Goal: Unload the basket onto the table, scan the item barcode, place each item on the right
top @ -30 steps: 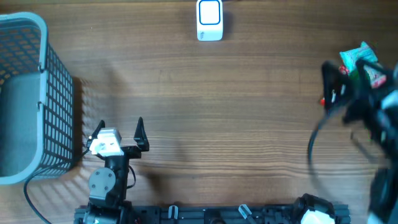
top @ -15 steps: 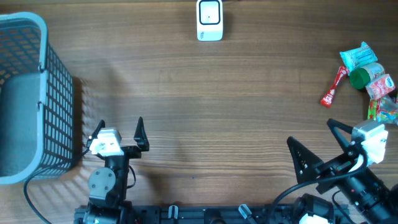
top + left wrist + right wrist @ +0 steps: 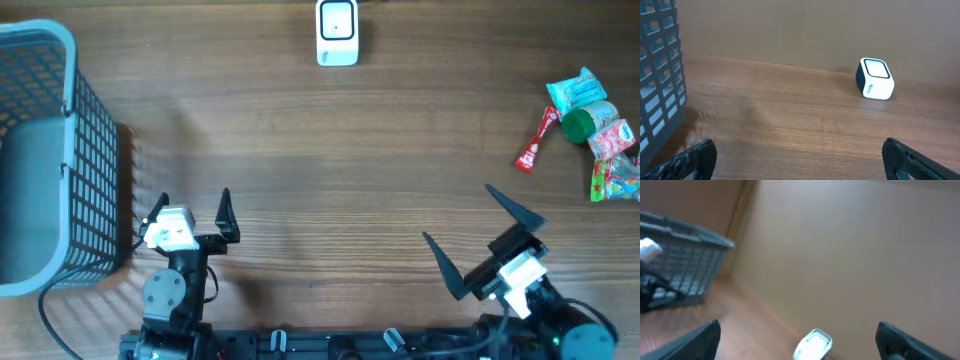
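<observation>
Scanner, white, its blue writing unreadable, snack packets at right, both jaws wide, empty

No lettering can be read. The white scanner, ahead of the left fingers and nearer the right-hand one, carries a short blue mark on its front face, too small to make out. The print on the snack packets, well apart from the right fingers, is blurred.
</observation>
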`<state>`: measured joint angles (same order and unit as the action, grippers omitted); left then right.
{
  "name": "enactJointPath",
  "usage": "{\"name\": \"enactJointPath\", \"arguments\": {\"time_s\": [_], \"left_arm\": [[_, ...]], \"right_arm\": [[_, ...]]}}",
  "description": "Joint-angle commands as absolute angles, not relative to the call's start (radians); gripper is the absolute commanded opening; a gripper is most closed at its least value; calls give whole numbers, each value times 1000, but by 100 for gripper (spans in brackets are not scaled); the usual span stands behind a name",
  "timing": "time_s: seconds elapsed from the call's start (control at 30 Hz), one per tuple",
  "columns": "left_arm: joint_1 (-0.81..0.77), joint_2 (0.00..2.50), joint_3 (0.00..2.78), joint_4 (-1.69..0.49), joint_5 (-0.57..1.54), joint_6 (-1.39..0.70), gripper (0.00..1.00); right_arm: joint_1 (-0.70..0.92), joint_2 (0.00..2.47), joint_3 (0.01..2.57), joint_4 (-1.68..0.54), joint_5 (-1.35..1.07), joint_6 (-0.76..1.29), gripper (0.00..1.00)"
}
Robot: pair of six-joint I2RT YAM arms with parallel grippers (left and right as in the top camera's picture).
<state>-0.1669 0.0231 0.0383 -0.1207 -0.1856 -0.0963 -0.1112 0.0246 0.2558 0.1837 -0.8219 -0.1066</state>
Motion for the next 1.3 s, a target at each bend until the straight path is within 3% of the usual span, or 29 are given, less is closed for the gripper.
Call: {"name": "enactJointPath", "arguments": {"time_s": [0.0,0.1,0.3,0.43,1.27], "left_arm": [[-160,20,36,-121,-195,-110,100],[-160,20,36,-121,-195,-110,100],[-160,20,36,-121,-195,-110,100],[-160,20,36,-122,-195,-110,100],[-160,20,36,-121,-195,-110,100]], "right_arm": [[-39,3,108,317,-678,-95,100],[29,3,3,379,-454,-94,100],[29,3,5,75,-65,88,100],[29,2,5,-1,-59,-1,100],[19,5,5,0,-56,-50,100]]}}
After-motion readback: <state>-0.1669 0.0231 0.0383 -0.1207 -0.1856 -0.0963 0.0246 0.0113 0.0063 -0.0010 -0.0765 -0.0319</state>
